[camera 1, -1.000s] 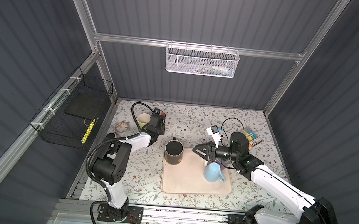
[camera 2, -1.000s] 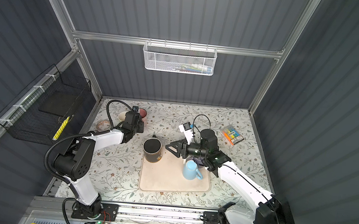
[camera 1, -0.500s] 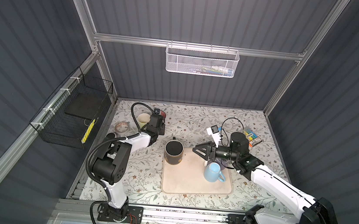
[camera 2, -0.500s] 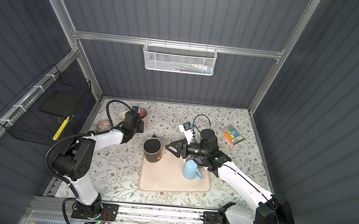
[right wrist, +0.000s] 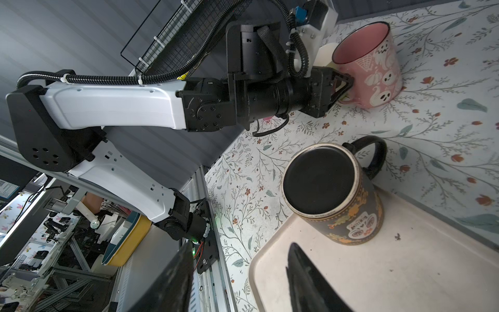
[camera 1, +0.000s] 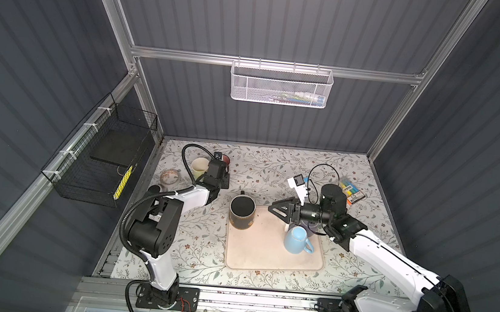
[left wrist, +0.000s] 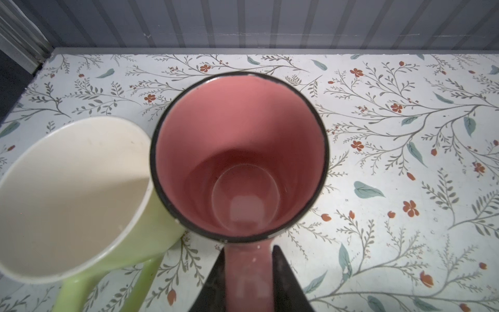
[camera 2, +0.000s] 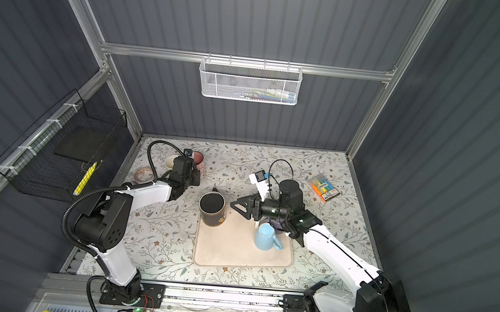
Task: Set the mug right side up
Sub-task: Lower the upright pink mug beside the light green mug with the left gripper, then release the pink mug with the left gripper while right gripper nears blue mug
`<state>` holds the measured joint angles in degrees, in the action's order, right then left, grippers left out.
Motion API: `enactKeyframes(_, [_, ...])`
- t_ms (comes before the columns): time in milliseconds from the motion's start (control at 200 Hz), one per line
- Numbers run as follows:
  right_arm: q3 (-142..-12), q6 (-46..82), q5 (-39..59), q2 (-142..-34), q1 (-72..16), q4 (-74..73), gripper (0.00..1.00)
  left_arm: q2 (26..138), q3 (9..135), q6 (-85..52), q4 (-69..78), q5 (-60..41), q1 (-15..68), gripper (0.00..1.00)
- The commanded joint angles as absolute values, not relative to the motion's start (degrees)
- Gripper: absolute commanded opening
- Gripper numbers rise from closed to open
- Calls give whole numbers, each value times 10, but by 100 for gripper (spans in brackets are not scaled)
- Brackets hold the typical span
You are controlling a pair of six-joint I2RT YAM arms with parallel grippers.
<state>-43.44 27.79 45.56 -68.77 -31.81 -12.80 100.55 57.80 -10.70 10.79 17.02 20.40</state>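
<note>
Pink mug (left wrist: 240,162) is what I check first: it stands right side up on the floral counter (camera 1: 273,165), mouth open to the ceiling, in the back left part of the surface. Sweeping from the left, I see a black wire basket (camera 1: 105,160) hung on the side wall, then a small round dish (camera 1: 170,176) near the counter's left edge. Next is a pale green mug (left wrist: 73,183) with a cream inside, upright and just beside the pink one; I cannot tell whether their rims touch. The left gripper (left wrist: 249,251) reaches in from the front with its jaws on either side of the pink handle. From the left wrist view I cannot tell whether they are pressing on it or merely flanking it. Further right, a black mug (camera 1: 241,213) sits base up on the back left corner of the beige tray (camera 1: 263,259), its handle pointing toward the back wall. The right gripper (camera 1: 273,210) hangs over the tray's back edge, aimed at the black mug, jaws clearly apart with nothing between them. Just in front of that arm's wrist, a light blue mug (camera 1: 296,239) rests base up on the tray. A pack of coloured markers (camera 1: 351,191) lies at the back right.
</note>
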Motion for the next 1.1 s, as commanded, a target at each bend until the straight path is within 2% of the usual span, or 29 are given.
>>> enactKeyframes(0, [-432,266,465,-680,-319,-130,56,975,567,-112,113,163,202,32])
enactKeyframes(310, [-447,241,429,-678,-320,-71,57,947,563,-112,94,171,202,46])
enactKeyframes(725, [-499,240,319,-666,-320,65,58,858,582,-153,11,187,203,56])
enactKeyframes(750, [-503,240,313,-664,-320,74,59,850,581,-159,8,186,203,59])
enactKeyframes(765, [-505,239,309,-662,-320,82,59,846,580,-162,7,185,203,71])
enactKeyframes(780, [-508,237,305,-661,-321,90,58,840,578,-164,5,183,203,79])
enactKeyframes(846, [-519,228,293,-652,-321,124,58,818,572,-175,-1,172,203,95])
enactKeyframes(901, [-525,219,284,-645,-320,149,58,800,564,-184,-5,161,203,100])
enactKeyframes(1091, [-511,217,267,-588,-320,188,59,743,531,-224,-10,107,205,100])
